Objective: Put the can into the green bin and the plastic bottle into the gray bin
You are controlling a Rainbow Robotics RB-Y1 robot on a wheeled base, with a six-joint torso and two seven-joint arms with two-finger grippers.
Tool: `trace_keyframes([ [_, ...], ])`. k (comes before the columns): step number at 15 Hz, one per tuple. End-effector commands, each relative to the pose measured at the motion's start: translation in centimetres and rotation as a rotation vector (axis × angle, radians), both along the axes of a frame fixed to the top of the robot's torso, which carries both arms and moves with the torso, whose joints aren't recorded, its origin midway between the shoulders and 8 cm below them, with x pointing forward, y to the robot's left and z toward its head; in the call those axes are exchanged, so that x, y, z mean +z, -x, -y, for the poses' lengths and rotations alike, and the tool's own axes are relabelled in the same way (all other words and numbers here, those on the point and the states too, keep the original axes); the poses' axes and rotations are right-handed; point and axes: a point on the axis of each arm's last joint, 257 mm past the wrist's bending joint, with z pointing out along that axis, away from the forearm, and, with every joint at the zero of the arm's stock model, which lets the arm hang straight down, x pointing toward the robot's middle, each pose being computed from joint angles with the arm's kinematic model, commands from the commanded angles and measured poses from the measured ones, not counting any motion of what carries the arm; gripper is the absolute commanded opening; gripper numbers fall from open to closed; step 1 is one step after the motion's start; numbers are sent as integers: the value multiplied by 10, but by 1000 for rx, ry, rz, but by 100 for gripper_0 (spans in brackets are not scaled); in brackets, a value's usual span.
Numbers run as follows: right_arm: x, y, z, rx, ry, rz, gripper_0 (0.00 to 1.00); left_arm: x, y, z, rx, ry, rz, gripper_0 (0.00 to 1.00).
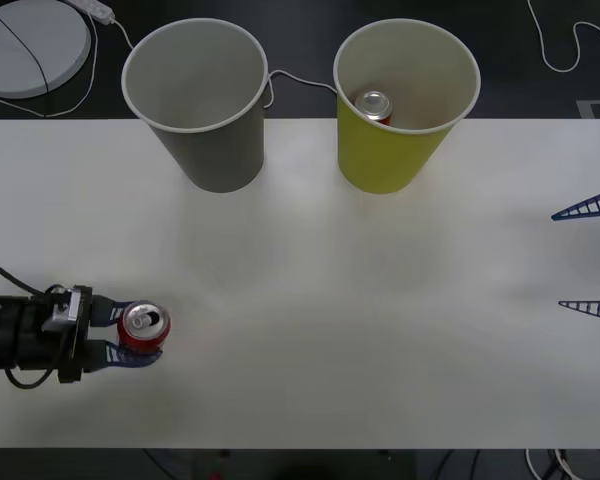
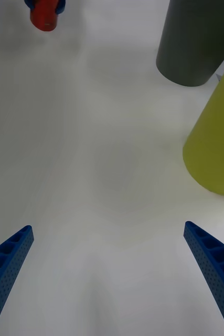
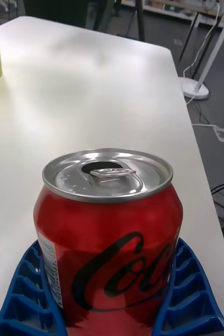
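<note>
A red can (image 1: pixel 143 328) (image 3: pixel 109 236) with a silver top stands upright at the table's front left. My left gripper (image 1: pixel 148 331) (image 3: pixel 112 286) is shut on the can, its blue fingers (image 3: pixel 30 294) curved around its sides. A second red can (image 1: pixel 372 105) lies inside the green bin (image 1: pixel 405 150) at the back right. The gray bin (image 1: pixel 205 140) stands to the green bin's left, with nothing seen inside. My right gripper (image 1: pixel 590 255) (image 2: pixel 107 227) waits open at the right edge, facing both bins (image 2: pixel 195 42) (image 2: pixel 216 147) and the far held can (image 2: pixel 44 16). The plastic bottle is out of view.
The white table (image 1: pixel 330 300) spreads wide between the arms and the bins. Beyond its back edge lie a round white disc (image 1: pixel 30 45) and loose cables (image 1: pixel 565 50) on the dark floor. A table edge and a stand base (image 3: pixel 193 86) appear in the left wrist view.
</note>
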Motion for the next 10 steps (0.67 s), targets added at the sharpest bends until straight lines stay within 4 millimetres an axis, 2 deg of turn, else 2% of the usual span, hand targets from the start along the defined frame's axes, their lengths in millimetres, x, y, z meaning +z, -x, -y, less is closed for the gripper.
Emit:
trace_keyframes([
  [1,0,0,0,0,0,0,100,24,-18,-17,57,-75,-23,0],
  [4,0,0,0,0,0,0,100,50,-30,-26,119,-116,-58,0],
  [10,0,0,0,0,0,0,100,92,-40,-38,245,-219,-104,0],
])
